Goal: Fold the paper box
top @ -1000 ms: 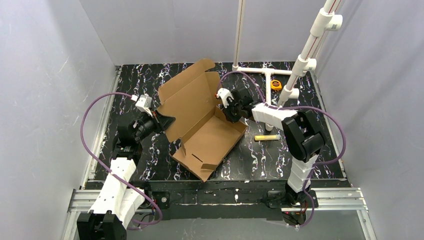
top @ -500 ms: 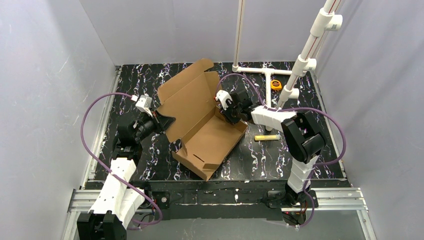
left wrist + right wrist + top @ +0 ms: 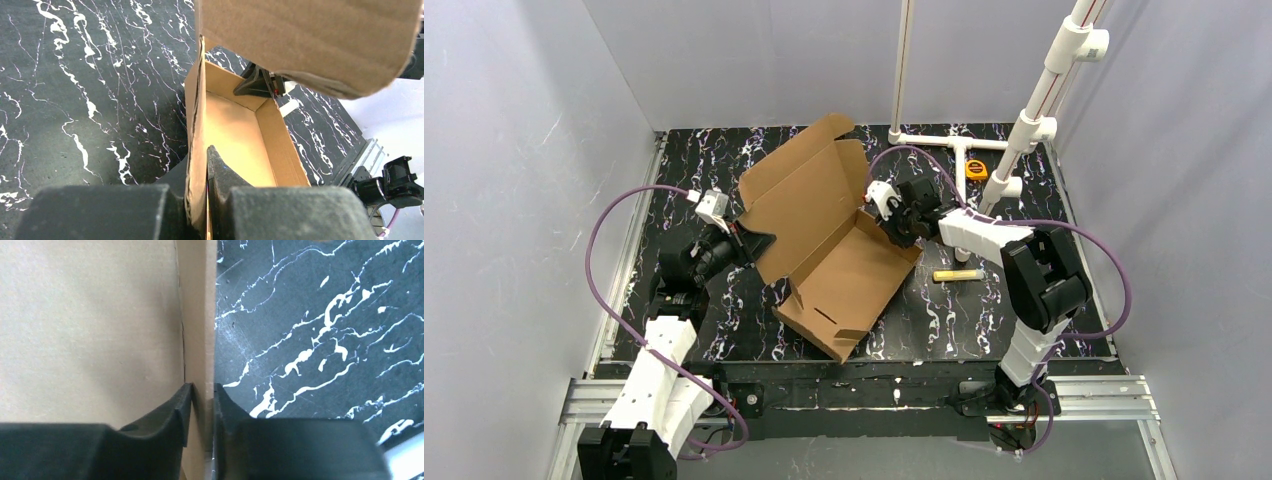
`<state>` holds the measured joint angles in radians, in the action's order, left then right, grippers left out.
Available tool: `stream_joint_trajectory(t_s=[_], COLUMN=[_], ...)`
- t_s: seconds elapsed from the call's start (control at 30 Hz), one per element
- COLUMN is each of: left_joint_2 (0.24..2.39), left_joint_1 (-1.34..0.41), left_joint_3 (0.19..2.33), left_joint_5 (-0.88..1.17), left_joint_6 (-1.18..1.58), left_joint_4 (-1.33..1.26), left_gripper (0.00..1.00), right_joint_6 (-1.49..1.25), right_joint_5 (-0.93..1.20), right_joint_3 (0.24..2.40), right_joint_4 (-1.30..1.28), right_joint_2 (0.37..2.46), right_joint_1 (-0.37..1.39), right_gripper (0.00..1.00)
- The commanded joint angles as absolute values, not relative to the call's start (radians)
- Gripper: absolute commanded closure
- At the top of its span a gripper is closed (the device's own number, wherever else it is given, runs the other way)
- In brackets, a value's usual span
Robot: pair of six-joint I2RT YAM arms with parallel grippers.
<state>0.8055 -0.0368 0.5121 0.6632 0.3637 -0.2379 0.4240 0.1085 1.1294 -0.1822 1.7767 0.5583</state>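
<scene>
Brown corrugated cardboard paper box [image 3: 849, 275] sits half-formed on the black marbled desk [image 3: 954, 315], lid raised. Clamped on its raised lid's edge, the left gripper [image 3: 752, 241] likely steadies it. The right gripper [image 3: 892, 228] straddles the right wall; whether it pinches is unclear.

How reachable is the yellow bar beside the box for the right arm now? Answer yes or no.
Probably yes. The yellow bar lies on the table right of the paper box, uncovered, near that arm. The right hand must first leave the box wall it straddles.
</scene>
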Motion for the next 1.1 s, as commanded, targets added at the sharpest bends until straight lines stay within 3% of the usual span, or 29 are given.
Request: stream_joint_trajectory(t_s=[0.0,0.1,0.27,0.4,0.47,0.57,0.6,0.67,0.93,1.0,1.07], left_joint_2=[0.778,0.773,0.769,0.771,0.783,0.827,0.851,0.893,0.947,0.933,0.914], left_joint_1=[-0.037,-0.038,-0.037,-0.037,-0.038,-0.038,-0.038,-0.037,-0.037,-0.037,-0.037], left_joint_3=[0.512,0.512,0.512,0.524,0.544,0.600,0.617,0.642,0.666,0.652,0.634], left_joint_5=[0.683,0.687,0.693,0.677,0.678,0.723,0.750,0.796,0.883,0.889,0.890], left_joint_6=[0.358,0.356,0.355,0.317,0.277,0.168,0.119,0.031,-0.159,-0.192,-0.212], left_joint_4=[-0.268,-0.268,-0.274,-0.293,-0.310,-0.323,-0.323,-0.323,-0.332,-0.334,-0.338], left_gripper=[1.00,1.00,1.00,1.00,1.00,1.00,1.00,1.00,1.00,1.00,1.00], right_joint_6=[0.428,0.409,0.381,0.385,0.389,0.397,0.410,0.442,0.643,0.760,0.886], right_joint_5=[0.113,0.093,0.091,0.181,0.208,0.261,0.285,0.362,0.652,0.767,0.879], right_joint_3=[1.124,1.109,1.087,1.103,1.110,1.117,1.118,1.118,1.099,1.185,1.290], right_joint_4=[-0.190,-0.160,-0.115,-0.146,-0.159,-0.179,-0.188,-0.211,-0.227,-0.349,-0.508], right_joint_2=[1.773,1.770,1.732,1.717,1.693,1.636,1.461,1.566,1.368,1.393,1.418], right_joint_1=[0.552,0.552,0.552,0.548,0.541,0.506,0.491,0.457,0.404,0.404,0.404], right_gripper=[0.81,0.99,0.99,0.51,0.38,0.28,0.25,0.22,0.11,0.01,0.00])
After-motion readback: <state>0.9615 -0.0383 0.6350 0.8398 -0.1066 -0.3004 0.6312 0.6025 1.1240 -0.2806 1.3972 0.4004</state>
